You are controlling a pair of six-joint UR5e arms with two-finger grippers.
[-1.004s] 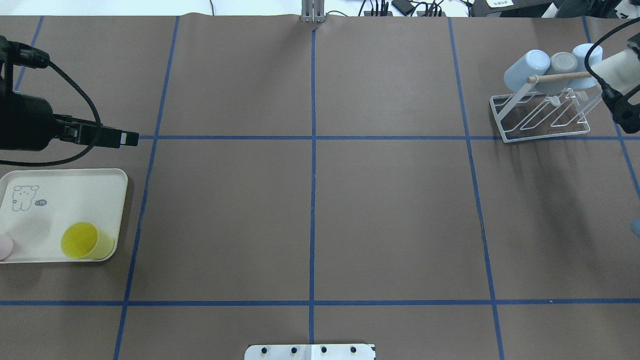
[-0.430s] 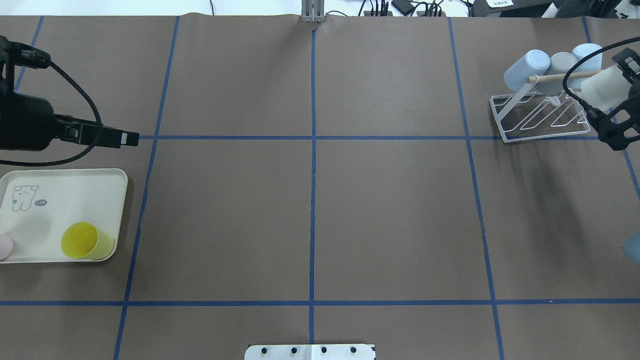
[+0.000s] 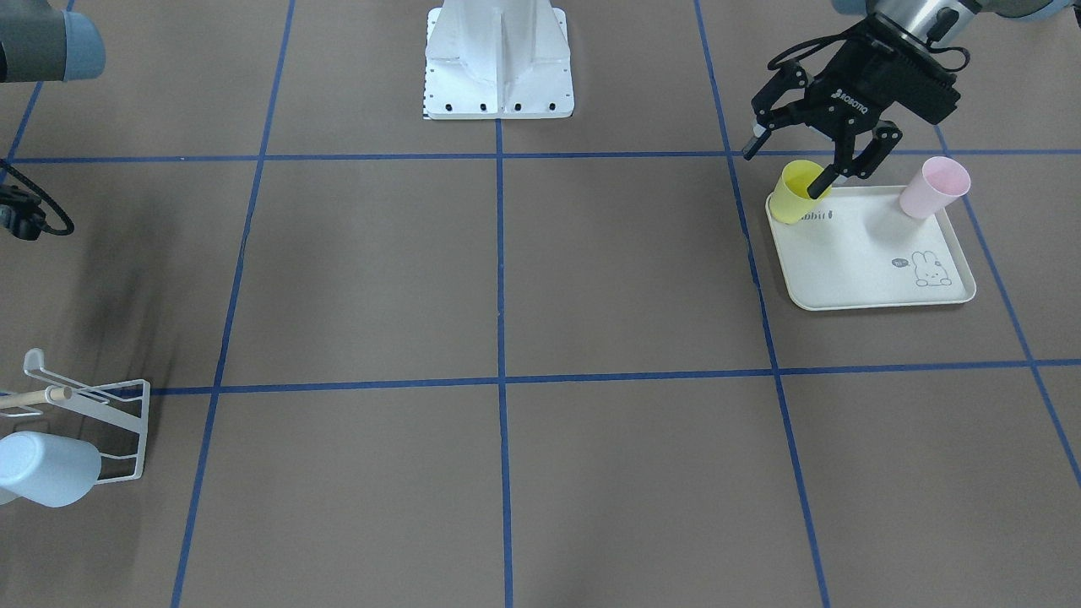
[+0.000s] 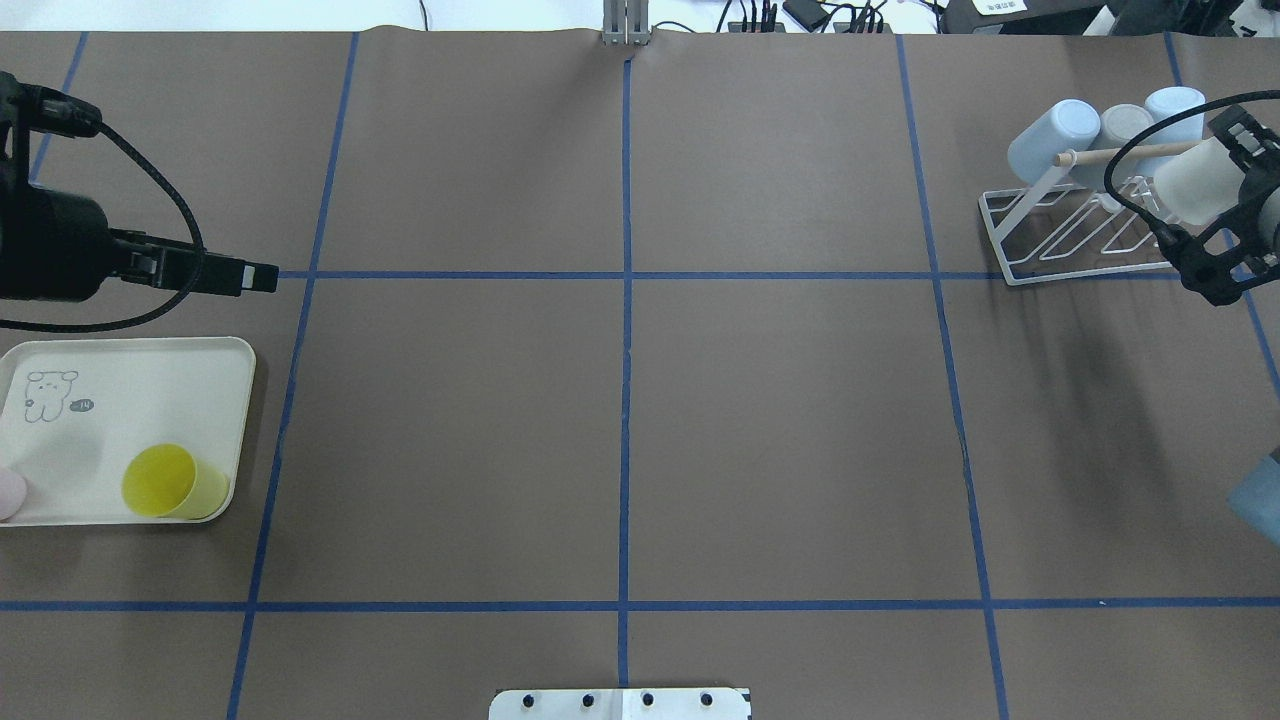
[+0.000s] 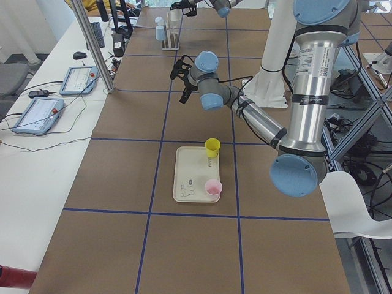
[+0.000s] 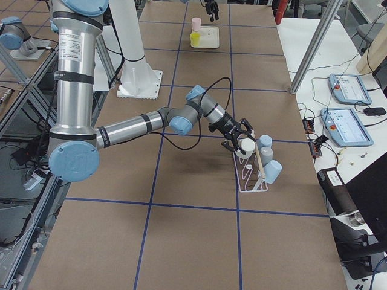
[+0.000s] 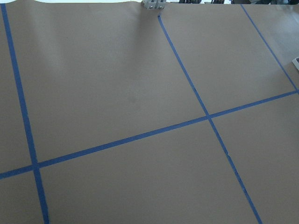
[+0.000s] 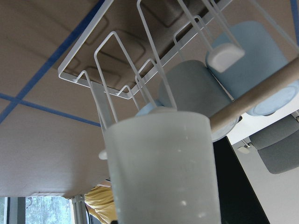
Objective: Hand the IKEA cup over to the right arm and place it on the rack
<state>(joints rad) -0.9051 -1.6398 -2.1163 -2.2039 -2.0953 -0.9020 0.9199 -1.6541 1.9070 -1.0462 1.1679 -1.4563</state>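
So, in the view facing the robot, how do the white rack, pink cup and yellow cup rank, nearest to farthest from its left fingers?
1. Yellow cup, just below the left fingers in this view.
2. Pink cup, along the same tray.
3. White rack, far across the table, lower left.

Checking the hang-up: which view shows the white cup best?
Right wrist: the white cup fills the frame, rack just behind. Overhead and exterior right show it small in the right gripper; exterior left too far; other views miss it.
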